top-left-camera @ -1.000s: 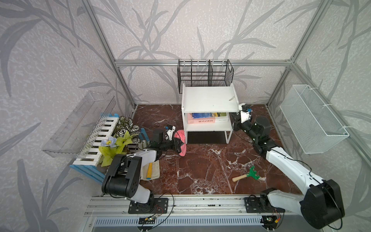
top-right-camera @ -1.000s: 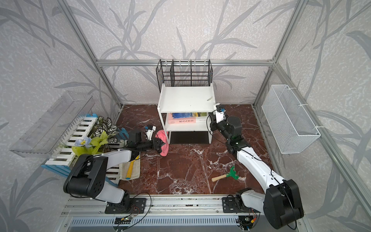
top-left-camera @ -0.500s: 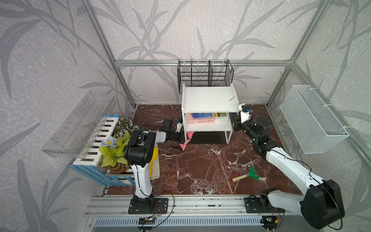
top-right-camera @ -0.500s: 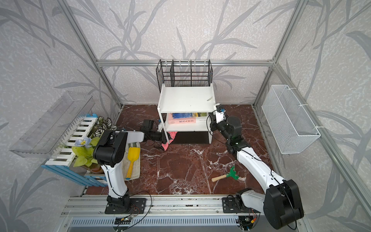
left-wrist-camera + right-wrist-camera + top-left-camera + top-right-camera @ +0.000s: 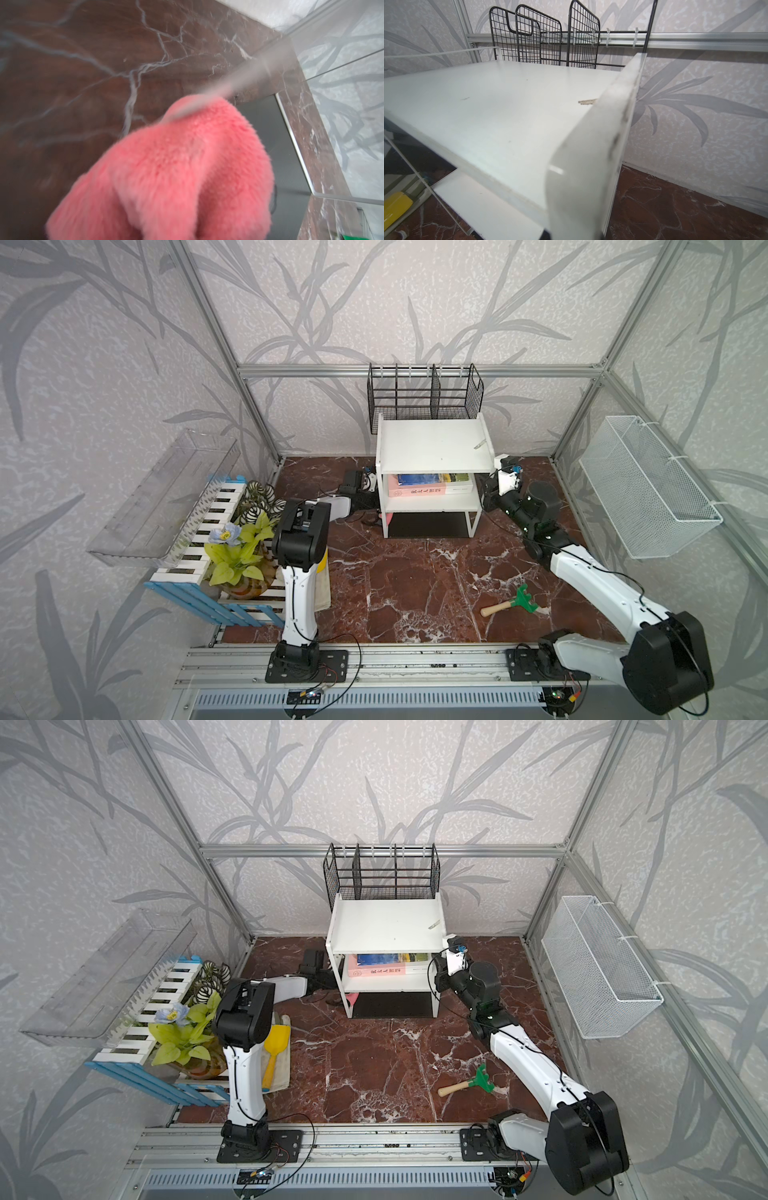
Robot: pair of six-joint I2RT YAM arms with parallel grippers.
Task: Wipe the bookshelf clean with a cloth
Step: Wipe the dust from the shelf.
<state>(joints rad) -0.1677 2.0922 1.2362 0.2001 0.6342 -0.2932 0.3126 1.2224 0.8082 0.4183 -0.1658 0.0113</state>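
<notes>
The white bookshelf (image 5: 434,443) (image 5: 386,923) stands at the back centre of the marble floor. A small scrap (image 5: 480,444) lies on its top board (image 5: 498,108). My left gripper (image 5: 374,506) (image 5: 332,979) is at the shelf's lower left side, shut on the pink fluffy cloth (image 5: 176,176). The cloth hides its fingers in the left wrist view, and a corner of the cloth (image 5: 388,517) (image 5: 352,997) shows by the left leg. My right gripper (image 5: 484,493) (image 5: 436,977) (image 5: 573,236) is shut on the shelf's right side panel.
Books (image 5: 432,485) lie on the middle tier. A black wire rack (image 5: 424,398) stands behind the shelf. A white mesh basket (image 5: 648,489) hangs on the right wall. A green rake (image 5: 513,603) lies front right. A yellow shovel (image 5: 274,1052) and a flower pot (image 5: 232,556) are at the left.
The left arm has carried the cloth from the floor left of centre back and right, to the shelf's lower left side. The right arm has not moved.
</notes>
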